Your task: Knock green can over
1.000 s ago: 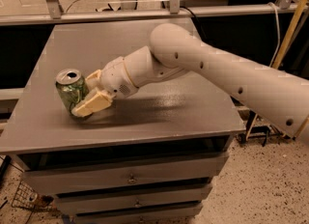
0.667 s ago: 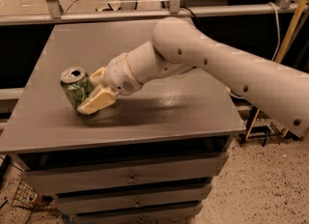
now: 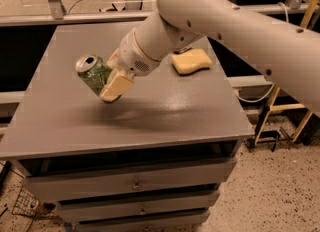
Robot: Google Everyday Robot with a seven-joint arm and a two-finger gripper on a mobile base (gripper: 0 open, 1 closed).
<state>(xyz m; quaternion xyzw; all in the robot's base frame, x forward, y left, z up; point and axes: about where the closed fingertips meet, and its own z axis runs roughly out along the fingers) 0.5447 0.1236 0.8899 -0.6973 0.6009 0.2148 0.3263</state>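
The green can [image 3: 93,74] has pale swirls and a silver top with a pull-tab. It leans to the left at the middle left of the grey table [image 3: 165,111], with its base near the tabletop. My gripper [image 3: 108,89] reaches in from the upper right and is shut on the can's lower half. One tan finger [image 3: 116,85] lies across the can's near side; the other finger is hidden behind the can. The white arm [image 3: 210,21] fills the upper right.
A yellow sponge [image 3: 191,61] lies on the table just right of the arm's wrist. The table has drawers [image 3: 135,183] below its front edge. A metal rail [image 3: 60,18] runs behind it, and cables and a stand [image 3: 280,121] sit on the floor to the right.
The can already leaned to the left in the gripper before; now it leans somewhat more. The arm has swung over the table, and the sponge has come into view.
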